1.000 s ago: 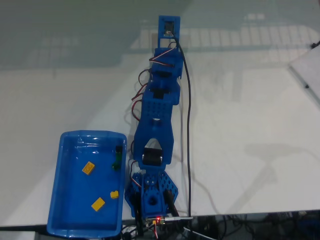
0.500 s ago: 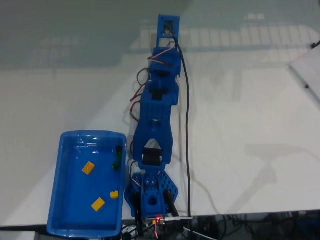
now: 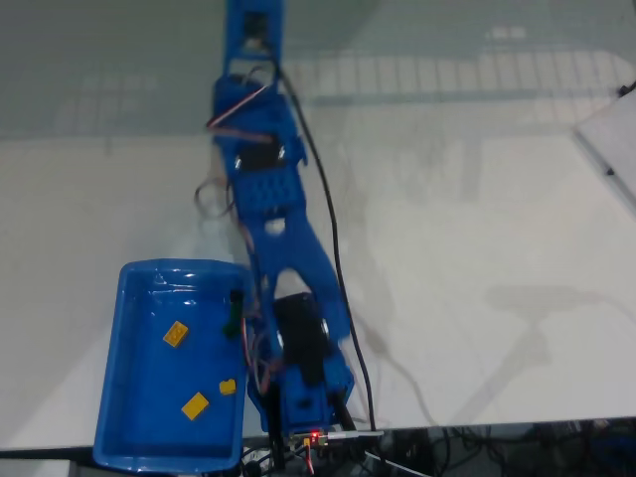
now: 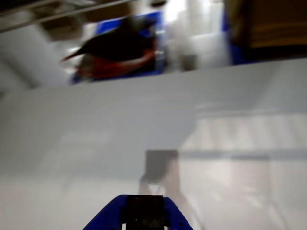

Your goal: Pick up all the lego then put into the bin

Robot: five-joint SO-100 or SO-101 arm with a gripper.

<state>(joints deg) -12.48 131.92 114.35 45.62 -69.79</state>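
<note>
Since the lego (image 3: 179, 335) bricks are already seen lying in the bin (image 3: 114, 397), the arm is stretched over bare bench (image 3: 477, 219), finger state indiscernible.

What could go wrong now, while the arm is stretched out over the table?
The wrist view is motion-blurred, so the arm seems to be swinging; its trailing black cable might snag. The forearm passes close beside the bin, whose rim it could bump, perhaps shaking the yellow bricks inside.
</note>
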